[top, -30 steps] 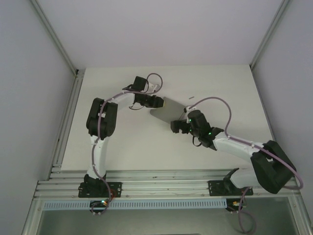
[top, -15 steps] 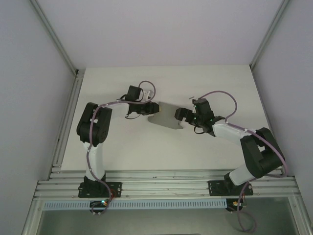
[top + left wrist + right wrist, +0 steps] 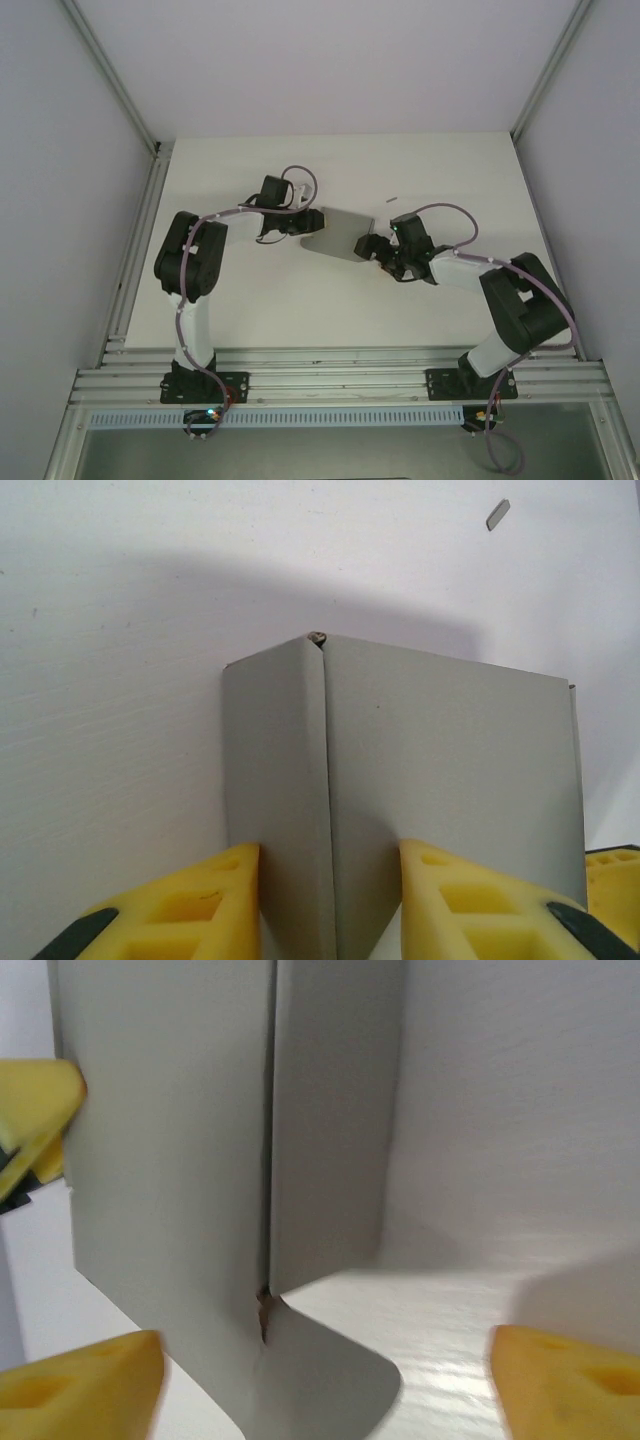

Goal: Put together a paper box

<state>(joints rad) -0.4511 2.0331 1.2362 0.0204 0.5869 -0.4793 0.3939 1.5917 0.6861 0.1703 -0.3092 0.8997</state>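
Observation:
The paper box (image 3: 340, 232) is a grey folded card held near the middle of the table. In the left wrist view it (image 3: 400, 770) shows two panels that meet at a raised fold. My left gripper (image 3: 330, 900) is shut on that folded corner, one yellow finger (image 3: 200, 905) against each side. My right gripper (image 3: 366, 244) is at the box's right end. Seen from the right wrist, the right gripper (image 3: 325, 1380) is open, its fingertips wide apart on either side of a rounded tab (image 3: 320, 1380) of the box (image 3: 170, 1140), touching nothing.
A small grey scrap (image 3: 392, 199) lies on the white table behind the box and shows as a scrap (image 3: 497, 514) in the left wrist view. Metal rails (image 3: 340, 375) run along the near edge by the arm bases. Walls close in both sides.
My right gripper came down beside the box's right end, then settled close against it with its jaws narrowing. The left arm drew in and the box shifted slightly, still held.

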